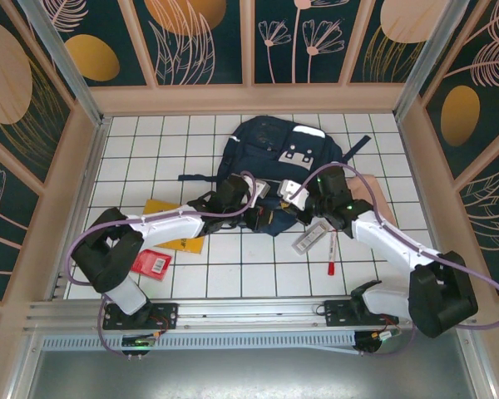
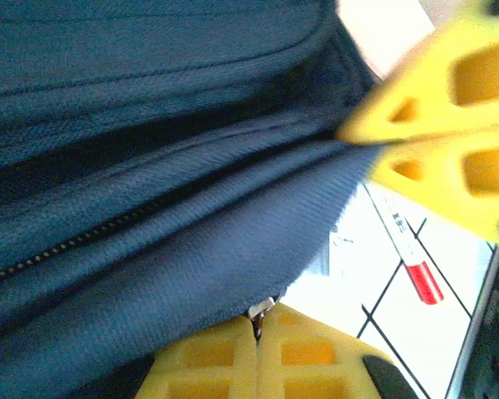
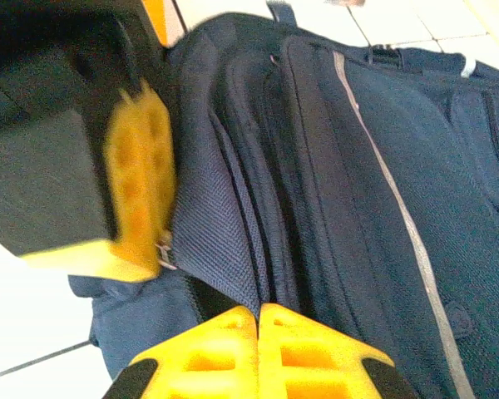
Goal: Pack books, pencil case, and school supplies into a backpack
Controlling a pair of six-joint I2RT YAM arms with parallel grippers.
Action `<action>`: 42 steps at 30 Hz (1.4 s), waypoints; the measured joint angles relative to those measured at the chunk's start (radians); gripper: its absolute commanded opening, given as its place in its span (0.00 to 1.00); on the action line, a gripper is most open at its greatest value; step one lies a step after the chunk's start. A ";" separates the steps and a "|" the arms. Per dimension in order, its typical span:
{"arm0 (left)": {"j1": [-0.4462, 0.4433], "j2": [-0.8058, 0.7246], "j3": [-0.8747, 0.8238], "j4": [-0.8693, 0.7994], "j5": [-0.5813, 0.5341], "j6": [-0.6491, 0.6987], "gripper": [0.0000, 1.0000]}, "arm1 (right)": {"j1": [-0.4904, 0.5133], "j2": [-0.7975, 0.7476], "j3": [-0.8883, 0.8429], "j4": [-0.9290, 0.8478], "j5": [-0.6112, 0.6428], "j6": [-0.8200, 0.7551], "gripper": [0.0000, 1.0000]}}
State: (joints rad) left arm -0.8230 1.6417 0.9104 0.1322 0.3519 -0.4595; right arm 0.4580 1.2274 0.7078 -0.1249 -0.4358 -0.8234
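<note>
At the near edge of the backpack (image 1: pixel 274 150) on the bench (image 1: pixel 150 150), its zipper pull (image 2: pixel 262 307) is being pinched by the left claw (image 2: pixel 258 322) and its fabric by the right claw (image 3: pixel 258 312); pulling should be kept along the zipper.

The backpack (image 2: pixel 150 208) is showing coarse, matt navy woven cloth, its zipper (image 2: pixel 66 247) teeth looking dull, possibly metal. The left gripper (image 2: pixel 258 328) is wearing moulded yellow plastic, smooth and matt. The pen (image 2: pixel 407 249) and the white tiled table (image 1: pixel 233 274) are gleaming smooth and glossy.
</note>
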 measured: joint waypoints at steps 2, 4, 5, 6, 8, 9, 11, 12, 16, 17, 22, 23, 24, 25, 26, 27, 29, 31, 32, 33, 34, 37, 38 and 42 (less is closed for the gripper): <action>0.000 -0.026 -0.015 -0.007 0.019 0.021 0.00 | 0.002 0.013 0.000 -0.015 0.032 -0.021 0.00; 0.008 -0.055 -0.030 -0.017 0.037 0.043 0.00 | 0.006 0.027 0.000 -0.029 0.069 -0.047 0.00; 0.015 -0.068 -0.037 -0.018 0.048 0.056 0.00 | 0.006 0.034 0.000 -0.039 0.087 -0.062 0.00; 0.022 -0.078 -0.040 -0.024 0.069 0.068 0.00 | 0.005 0.040 -0.001 -0.045 0.111 -0.072 0.00; 0.037 -0.088 -0.042 -0.042 0.093 0.094 0.00 | -0.008 0.044 -0.002 -0.052 0.143 -0.087 0.00; 0.045 -0.089 -0.042 -0.053 0.099 0.111 0.00 | -0.018 0.044 -0.002 -0.052 0.152 -0.089 0.00; 0.061 -0.089 -0.042 -0.085 0.102 0.139 0.00 | -0.037 0.041 -0.002 -0.052 0.155 -0.089 0.00; 0.070 -0.089 -0.042 -0.103 0.102 0.154 0.00 | -0.044 0.039 -0.002 -0.052 0.154 -0.088 0.00; 0.089 -0.089 -0.042 -0.121 0.143 0.200 0.35 | -0.053 0.020 -0.001 -0.053 0.117 -0.079 0.00; 0.087 -0.089 -0.042 -0.118 0.155 0.203 0.40 | -0.053 0.013 -0.001 -0.055 0.103 -0.076 0.00; 0.060 -0.086 -0.039 -0.071 0.187 0.220 0.46 | -0.053 0.000 0.008 -0.063 0.035 -0.061 0.00; 0.055 -0.078 -0.032 -0.063 0.190 0.220 0.47 | -0.053 0.000 0.010 -0.065 0.024 -0.060 0.00; 0.049 -0.064 -0.019 -0.054 0.190 0.219 0.47 | -0.053 0.000 0.012 -0.066 0.016 -0.059 0.00; 0.046 -0.051 -0.008 -0.048 0.188 0.217 0.48 | -0.054 0.000 0.013 -0.066 0.010 -0.058 0.00; 0.040 -0.034 0.004 -0.037 0.182 0.215 0.49 | -0.054 0.000 0.015 -0.067 0.005 -0.057 0.00; 0.035 -0.020 0.011 -0.026 0.172 0.211 0.53 | -0.054 0.000 0.017 -0.067 -0.002 -0.057 0.00; 0.026 0.001 0.016 -0.012 0.148 0.198 0.56 | -0.053 0.000 0.023 -0.068 -0.010 -0.057 0.00; 0.015 0.018 0.019 -0.009 0.116 0.183 0.56 | -0.053 0.000 0.025 -0.068 -0.014 -0.054 0.00; 0.007 0.026 0.023 -0.008 0.093 0.175 0.56 | -0.054 0.000 0.025 -0.068 -0.015 -0.053 0.00; 0.001 0.035 0.026 -0.008 0.071 0.164 0.56 | -0.054 0.000 0.025 -0.068 -0.017 -0.052 0.00; -0.004 0.042 0.029 -0.008 0.048 0.156 0.56 | -0.054 0.000 0.025 -0.068 -0.018 -0.050 0.00; -0.019 0.072 0.047 -0.012 -0.035 0.114 0.48 | -0.054 0.000 0.025 -0.068 -0.022 -0.041 0.00; -0.021 0.085 0.059 -0.014 -0.059 0.101 0.43 | -0.054 0.000 0.025 -0.068 -0.023 -0.038 0.00; -0.023 0.104 0.079 -0.020 -0.116 0.072 0.10 | -0.057 0.000 0.025 -0.068 -0.022 -0.034 0.00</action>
State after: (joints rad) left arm -0.8455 1.7458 0.9890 0.1123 0.2359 -0.3878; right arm 0.4011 1.2274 0.7326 -0.1932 -0.4576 -0.8574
